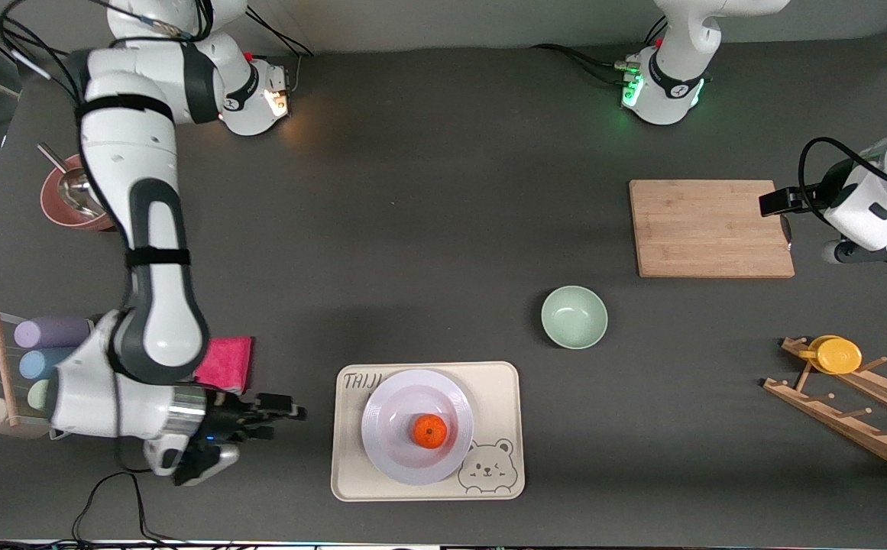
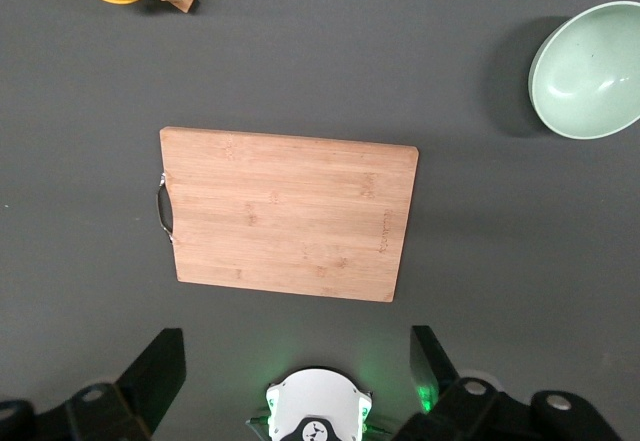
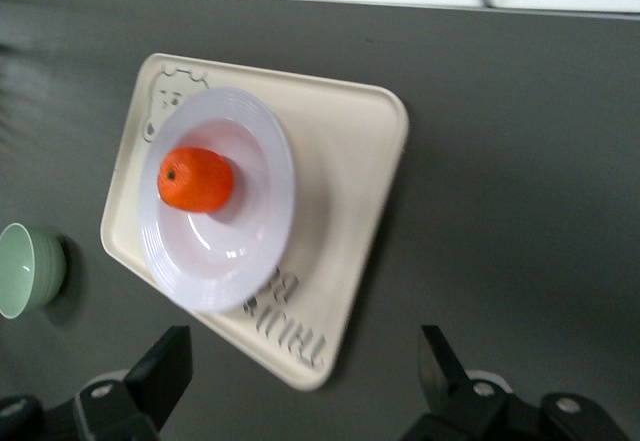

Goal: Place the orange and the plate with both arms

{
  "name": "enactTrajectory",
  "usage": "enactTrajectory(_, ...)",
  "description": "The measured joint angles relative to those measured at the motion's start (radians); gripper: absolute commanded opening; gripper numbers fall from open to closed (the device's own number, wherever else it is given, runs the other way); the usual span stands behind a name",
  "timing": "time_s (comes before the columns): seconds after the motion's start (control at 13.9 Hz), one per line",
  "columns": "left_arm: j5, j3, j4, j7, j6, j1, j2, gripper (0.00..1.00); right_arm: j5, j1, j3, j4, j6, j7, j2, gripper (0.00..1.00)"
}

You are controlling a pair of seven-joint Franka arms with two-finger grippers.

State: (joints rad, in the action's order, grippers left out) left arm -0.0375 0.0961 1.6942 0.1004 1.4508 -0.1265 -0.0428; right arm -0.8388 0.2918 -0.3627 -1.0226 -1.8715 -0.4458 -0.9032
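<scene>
I am holding my right gripper (image 1: 286,420) wide and empty beside the bear tray (image 1: 504,382), where the orange (image 1: 429,431) is sitting in the plate (image 1: 382,428), while my left gripper (image 2: 295,366), also wide, is waiting over the cutting board (image 1: 710,228), so the placing looks finished to me.

Even overhead light, soft shadows

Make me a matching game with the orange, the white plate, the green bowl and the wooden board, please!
Things:
1. orange
2. plate
3. green bowl
4. wooden board

Places:
A. on the cream bear tray
B. under the left hand, which is open
C. on the plate
D. on the bare table, between the tray and the board

Pairs: 1-C, 2-A, 3-D, 4-B
</scene>
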Motion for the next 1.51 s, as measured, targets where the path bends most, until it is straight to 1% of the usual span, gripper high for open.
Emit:
enactTrajectory(0.14,0.000,0.000,0.000,0.000,0.000,0.000,-0.002,1.00,0.167,0.002,-0.015,-0.156,0.029,0.094,0.172,1.00)
enactTrajectory(0.36,0.000,0.000,0.001,0.000,0.000,0.000,-0.006,1.00,0.445,0.008,-0.015,-0.457,0.048,0.221,0.485,1.00)
enactTrajectory(0.43,0.000,0.000,0.000,0.000,0.000,0.000,-0.007,1.00,0.537,0.010,-0.007,-0.562,0.051,0.282,0.595,1.00)
enactTrajectory(0.58,0.001,0.000,0.000,0.000,0.000,0.000,-0.008,1.00,0.689,0.014,0.036,-0.753,0.064,0.413,0.806,1.00)
enactTrajectory(0.72,0.001,0.001,0.000,0.000,-0.001,0.000,-0.009,1.00,0.771,0.016,0.100,-0.922,0.089,0.543,1.012,1.00)
enactTrajectory(0.87,0.001,0.002,0.000,0.000,-0.001,0.001,-0.009,1.00,0.827,-0.010,0.193,-1.022,0.131,0.632,1.174,1.00)
enactTrajectory(0.94,0.001,0.003,0.000,0.000,-0.001,0.001,-0.009,1.00,0.838,-0.038,0.240,-1.046,0.150,0.647,1.228,1.00)
enactTrajectory(1.01,0.001,0.003,0.000,0.000,-0.001,0.002,-0.009,1.00,0.842,-0.063,0.272,-1.060,0.161,0.651,1.268,1.00)
enactTrajectory(1.08,0.001,0.004,0.000,0.000,-0.001,0.002,-0.009,1.00,0.844,-0.080,0.286,-1.067,0.168,0.651,1.292,1.00)
enactTrajectory(1.3,0.001,0.004,0.000,0.000,-0.001,0.003,-0.009,1.00,0.845,-0.117,0.282,-1.072,0.177,0.651,1.308,1.00)
enactTrajectory(1.51,0.001,0.004,0.000,0.000,-0.001,0.003,-0.009,1.00,0.846,-0.123,0.279,-1.060,0.188,0.651,1.302,1.00)
